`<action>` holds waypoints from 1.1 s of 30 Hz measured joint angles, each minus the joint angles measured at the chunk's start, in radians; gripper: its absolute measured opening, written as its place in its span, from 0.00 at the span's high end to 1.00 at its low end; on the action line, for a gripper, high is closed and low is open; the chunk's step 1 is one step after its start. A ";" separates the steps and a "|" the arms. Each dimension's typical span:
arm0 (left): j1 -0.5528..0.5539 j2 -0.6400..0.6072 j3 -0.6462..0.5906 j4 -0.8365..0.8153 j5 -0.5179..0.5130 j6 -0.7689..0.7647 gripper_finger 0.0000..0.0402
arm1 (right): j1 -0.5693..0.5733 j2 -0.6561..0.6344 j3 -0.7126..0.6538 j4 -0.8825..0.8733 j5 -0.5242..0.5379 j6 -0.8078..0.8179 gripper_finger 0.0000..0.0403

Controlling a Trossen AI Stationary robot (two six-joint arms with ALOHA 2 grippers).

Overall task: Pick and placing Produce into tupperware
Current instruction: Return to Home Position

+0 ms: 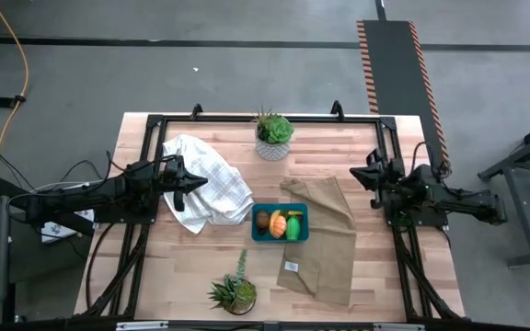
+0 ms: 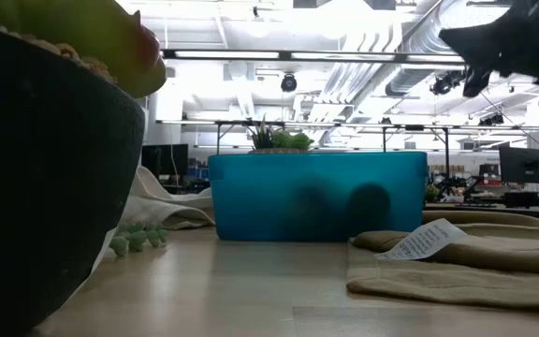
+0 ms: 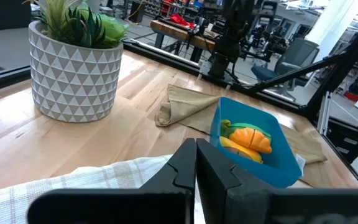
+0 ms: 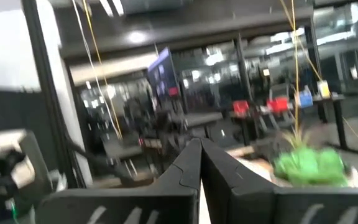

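The produce (image 1: 279, 223) sits together inside the tupperware (image 1: 280, 239), which rests near the middle of the table (image 1: 201, 267) with one edge on the tan cloth (image 1: 329, 248). From above we make out a brown round piece (image 1: 262, 221), an orange piece (image 1: 278, 223) and a bright green piece (image 1: 293, 229). The left wrist view adds a yellow piece (image 3: 236, 145) tucked under the orange one, and in the high view we see nothing of the sort lying outside the container. We judge the packing finished, so what remains is parking the arms. The left gripper (image 1: 195, 184) hangs over the white cloth (image 1: 212, 188), about a tupperware's length to the left of the tupperware, with its fingers pressed together and nothing between them. The right gripper (image 1: 361, 175) is well apart on the far side of the tan cloth, likewise closed and empty, its camera looking out into the room. To do this step well, we would lift the left arm a little before drawing it back, so the fingertips cannot catch a fold of the white cloth and drag it against the container. We would keep both pairs of fingers shut, as nothing needs releasing. We would also retract each arm along its own side, clear of the potted plant (image 1: 273, 133) at the far edge and the second potted plant (image 1: 236, 292) at the near edge. Slow, level travel suits us here, since a knock to the tupperware could spill what is already inside.
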 joint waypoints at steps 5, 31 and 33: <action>0.000 0.000 0.000 0.000 0.000 0.000 1.00 | 0.000 0.000 0.000 -0.140 0.006 -0.061 1.00; 0.000 0.000 0.000 0.000 0.000 0.000 1.00 | 0.000 0.000 -0.001 -0.312 0.056 -0.388 1.00; 0.000 0.000 0.000 0.000 0.000 0.000 1.00 | 0.000 0.000 -0.001 -0.314 0.055 -0.382 1.00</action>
